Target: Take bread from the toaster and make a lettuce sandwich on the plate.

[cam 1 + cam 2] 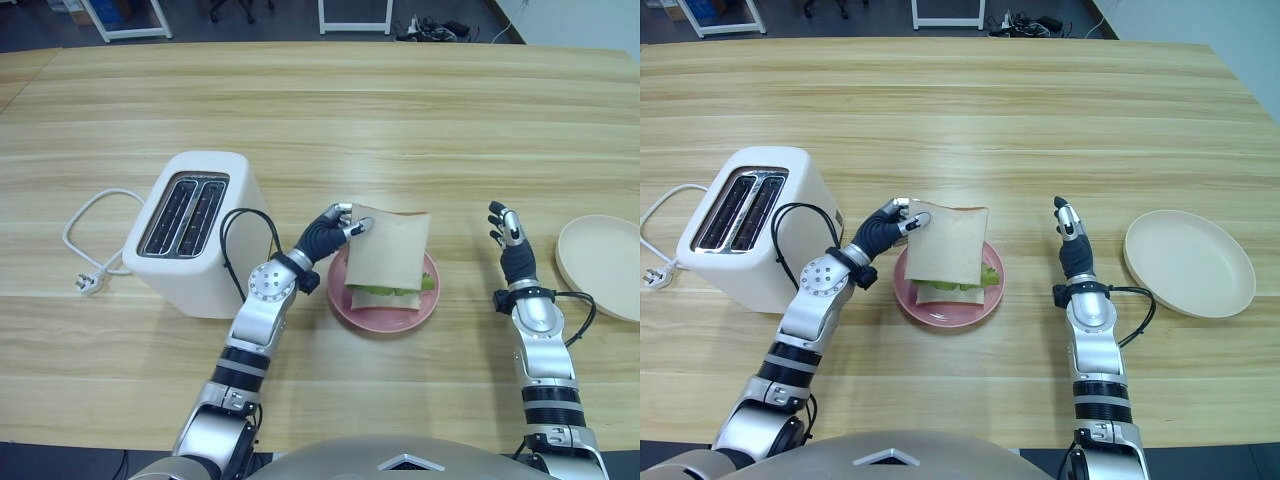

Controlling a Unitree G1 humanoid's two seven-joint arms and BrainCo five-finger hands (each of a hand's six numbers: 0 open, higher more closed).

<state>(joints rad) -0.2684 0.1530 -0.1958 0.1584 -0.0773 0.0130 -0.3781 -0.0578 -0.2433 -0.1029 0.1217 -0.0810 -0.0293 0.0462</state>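
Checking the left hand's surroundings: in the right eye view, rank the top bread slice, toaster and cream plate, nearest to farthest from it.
1. Top bread slice, held by the left hand.
2. Toaster, to its left.
3. Cream plate, far right.

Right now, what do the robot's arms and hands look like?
Both arms are shiny silver tubes with black rings. The left hand and right hand are dark grey, the left with pale silver fingertips, the right with black ones. A black cable loops out beside each wrist, and the left wrist has a round silver disc.

Both head eyes look steeply down, sharing the whole table [400, 120].
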